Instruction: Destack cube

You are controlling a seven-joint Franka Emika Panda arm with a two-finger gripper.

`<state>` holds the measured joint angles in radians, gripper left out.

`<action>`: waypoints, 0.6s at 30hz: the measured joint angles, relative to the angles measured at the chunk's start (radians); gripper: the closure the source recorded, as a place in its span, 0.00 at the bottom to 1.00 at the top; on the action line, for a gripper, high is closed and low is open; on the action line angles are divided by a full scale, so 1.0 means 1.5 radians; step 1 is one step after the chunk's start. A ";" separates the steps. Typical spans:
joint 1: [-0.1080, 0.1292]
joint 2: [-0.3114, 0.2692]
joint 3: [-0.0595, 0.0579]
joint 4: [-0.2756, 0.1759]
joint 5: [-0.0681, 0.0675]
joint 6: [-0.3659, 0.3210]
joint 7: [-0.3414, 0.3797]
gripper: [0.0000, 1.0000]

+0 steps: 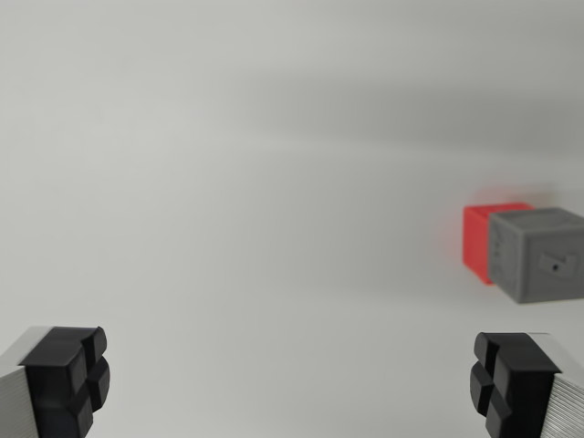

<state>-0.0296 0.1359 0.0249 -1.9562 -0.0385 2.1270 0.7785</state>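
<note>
Wrist view looks down on a pale, plain surface (pixel 228 182) that fills almost the whole picture. Only the tips of the gripper (pixel 287 379) are visible: the two fingers enter from the bottom corners and are cut off by the lower edge, so the rest of the gripper and the arm are out of sight. Each finger has a light grey body and a black pad with grooves; one pad (pixel 68 379) is at the wrist view's left, the other at the wrist view's right. The fingers stand wide apart, and nothing is between them, only the bare surface.

The grey cube (pixel 538 255) is at the wrist view's right, a little below the middle height. Its right side is cut off by the picture's edge, so its full shape is not visible. A small dark mark is on its front face, too small to read. Behind it, partly hidden, is a red cube (pixel 476 237); only its left part and a strip of its top show. The grey cube covers the rest, and the two appear stacked, though from this angle I cannot tell exactly how they touch.

The cubes lie well apart from both fingers, outside the gap between them, above the right finger in the picture. A soft shadow falls on the surface near the cubes.
</note>
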 joint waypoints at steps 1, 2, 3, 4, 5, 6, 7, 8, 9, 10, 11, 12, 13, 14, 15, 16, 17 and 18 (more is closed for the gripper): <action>-0.001 0.000 -0.001 -0.002 0.000 0.002 -0.002 0.00; -0.002 0.000 -0.002 -0.004 0.000 0.004 -0.005 0.00; -0.003 0.000 -0.002 -0.006 0.001 0.006 -0.008 0.00; -0.005 0.000 -0.003 -0.008 0.001 0.008 -0.011 0.00; -0.006 0.000 -0.004 -0.010 0.001 0.009 -0.013 0.00; -0.008 0.000 -0.005 -0.012 0.002 0.012 -0.016 0.00; -0.008 0.000 -0.005 -0.013 0.002 0.013 -0.018 0.00; -0.010 0.000 -0.006 -0.016 0.003 0.015 -0.021 0.00; -0.012 0.001 -0.006 -0.018 0.003 0.018 -0.025 0.00; -0.014 0.001 -0.007 -0.021 0.004 0.020 -0.028 0.00; -0.016 0.001 -0.008 -0.023 0.004 0.023 -0.031 0.00; -0.017 0.002 -0.009 -0.025 0.004 0.024 -0.034 0.00; -0.018 0.002 -0.010 -0.027 0.005 0.027 -0.037 0.00; -0.020 0.003 -0.011 -0.029 0.005 0.030 -0.041 0.00; -0.022 0.004 -0.012 -0.032 0.005 0.032 -0.045 0.00; -0.024 0.004 -0.012 -0.034 0.006 0.035 -0.050 0.00; -0.026 0.005 -0.014 -0.037 0.006 0.038 -0.053 0.00; -0.028 0.005 -0.015 -0.039 0.007 0.041 -0.057 0.00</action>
<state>-0.0721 0.1440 0.0031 -2.0152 -0.0287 2.1879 0.6928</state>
